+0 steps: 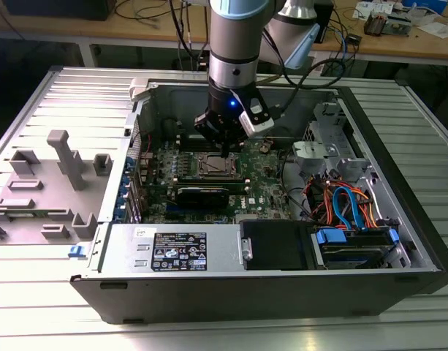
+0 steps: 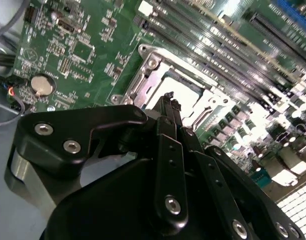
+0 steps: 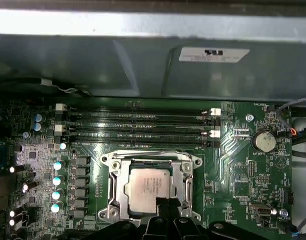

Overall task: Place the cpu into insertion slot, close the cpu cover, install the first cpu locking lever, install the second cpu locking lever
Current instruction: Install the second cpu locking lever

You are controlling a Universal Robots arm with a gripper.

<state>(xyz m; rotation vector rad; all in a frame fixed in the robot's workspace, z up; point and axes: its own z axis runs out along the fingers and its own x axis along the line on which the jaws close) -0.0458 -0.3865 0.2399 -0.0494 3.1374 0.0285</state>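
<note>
First wrist view: we see the cpu (image 3: 149,186) seated in the insertion slot (image 3: 114,186), the cpu cover (image 3: 185,186) closed around it. Our gripper (image 3: 167,204) hovers at the chip's five o'clock corner, jaws together, holding nothing. We judge the lever step in hand; pressing one home calls for a firm, precise push.

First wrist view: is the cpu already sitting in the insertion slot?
Yes, the cpu lies flat inside the insertion slot, framed by its silvery metal rim.
</note>
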